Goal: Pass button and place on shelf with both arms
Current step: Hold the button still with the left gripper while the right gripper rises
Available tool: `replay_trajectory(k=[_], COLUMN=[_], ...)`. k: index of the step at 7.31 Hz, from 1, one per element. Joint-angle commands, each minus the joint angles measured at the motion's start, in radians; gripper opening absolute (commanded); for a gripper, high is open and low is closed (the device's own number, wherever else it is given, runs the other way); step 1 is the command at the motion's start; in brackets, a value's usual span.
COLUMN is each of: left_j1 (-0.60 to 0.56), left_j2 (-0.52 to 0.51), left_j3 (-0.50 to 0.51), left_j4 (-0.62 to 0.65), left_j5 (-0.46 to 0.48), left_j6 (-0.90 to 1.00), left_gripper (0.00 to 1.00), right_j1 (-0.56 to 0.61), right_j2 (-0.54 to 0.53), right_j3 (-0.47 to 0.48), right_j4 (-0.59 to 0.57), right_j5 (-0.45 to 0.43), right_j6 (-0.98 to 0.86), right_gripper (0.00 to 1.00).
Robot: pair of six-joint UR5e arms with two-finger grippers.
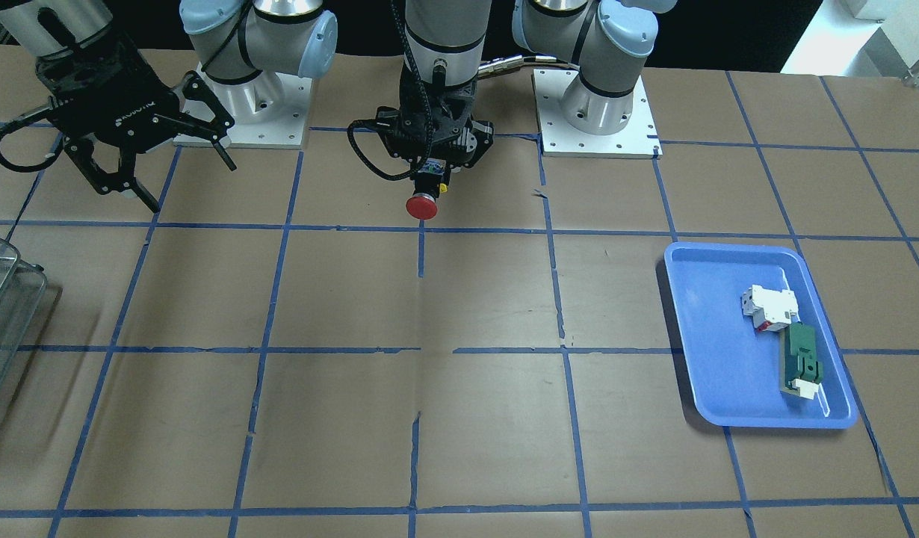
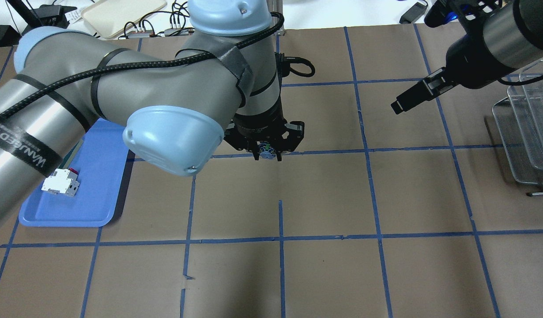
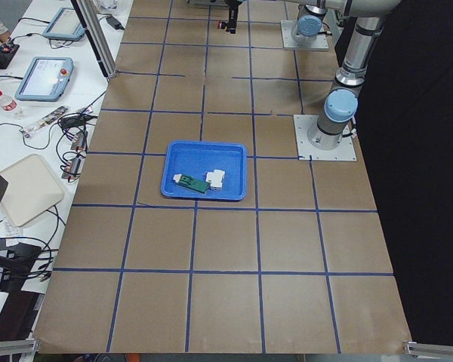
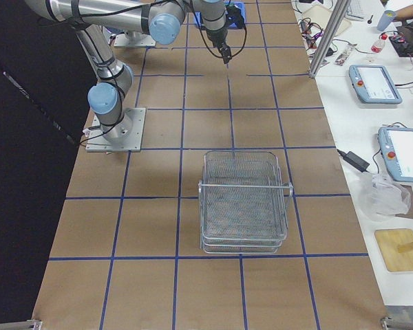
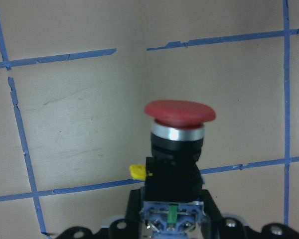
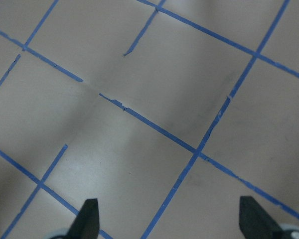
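The button, with its red mushroom cap and black body, hangs cap-down in my left gripper above the table's middle, close to the robot bases. The left wrist view shows the button held by its blue-green base. From overhead only that base shows. My right gripper is open and empty, held in the air well apart from the button; its fingertips frame bare table. The wire-mesh shelf stands at the table's end on my right, also seen overhead.
A blue tray on my left side holds a white block with a red spot and a green-and-white part. Brown table with blue tape grid. Monitors, cables and pendants lie beyond the far edge.
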Motion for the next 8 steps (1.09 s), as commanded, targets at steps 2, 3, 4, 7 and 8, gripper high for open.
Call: replay_trajectory(k=[2,3,4,7,8], left_j1=[0.002,0.0,0.002,0.002,0.003], left_j2=[0.009,0.009,0.009,0.023,0.02], left_j3=[-0.006,-0.006,-0.006,-0.009,-0.007], left_j4=[-0.002,-0.002,-0.002,-0.002,-0.002], left_j5=[0.002,0.002,0.002,0.003,0.002], left_j6=[0.001,0.002,0.002,0.004,0.004], left_gripper=[0.01,0.02,0.02,0.02,0.02], right_j1=[0.004,0.004,0.004,0.001,0.001], right_j2=[0.002,0.004,0.004,0.097,0.122], right_j3=[0.005,0.005,0.005,0.005,0.007], right_j4=[-0.095,-0.099,-0.099,-0.088,-0.082], right_j5=[0.013,0.038,0.056,0.18,0.203], right_j6=[-0.365,-0.5,-0.547,-0.545,-0.537], right_gripper=[1.0,1.0,1.0,1.0,1.0])
